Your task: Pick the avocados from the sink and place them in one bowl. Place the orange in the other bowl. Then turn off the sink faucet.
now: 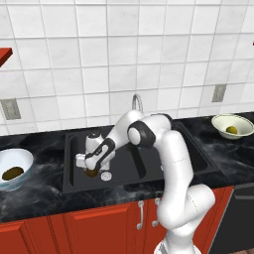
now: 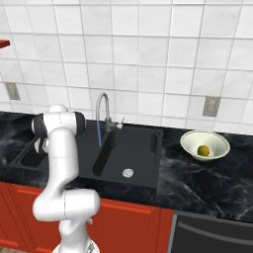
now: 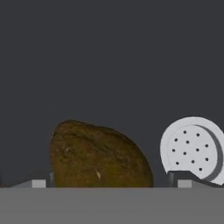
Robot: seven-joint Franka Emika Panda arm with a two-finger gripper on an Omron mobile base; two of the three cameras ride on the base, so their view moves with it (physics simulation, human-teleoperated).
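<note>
**Gripper down in the sink by an avocado**

The gripper (image 1: 91, 170) is low in the left half of the black sink (image 1: 149, 171). A brown avocado (image 3: 98, 155) sits right between its two tips, next to the white drain (image 3: 192, 148). The tips are apart on each side of it, but the bottom of the hand view cuts them off, so I cannot tell if they squeeze it.

From the left base view the avocado is mostly hidden behind the gripper.

Another avocado (image 1: 12, 173) lies in the blue-white bowl (image 1: 24, 158) on the worktop (image 1: 44, 191), which the picture edge cuts off. The orange (image 2: 203, 149) lies in the cream bowl (image 2: 217, 141). A thin blue stream of water falls from the tap (image 2: 102, 111).
</note>
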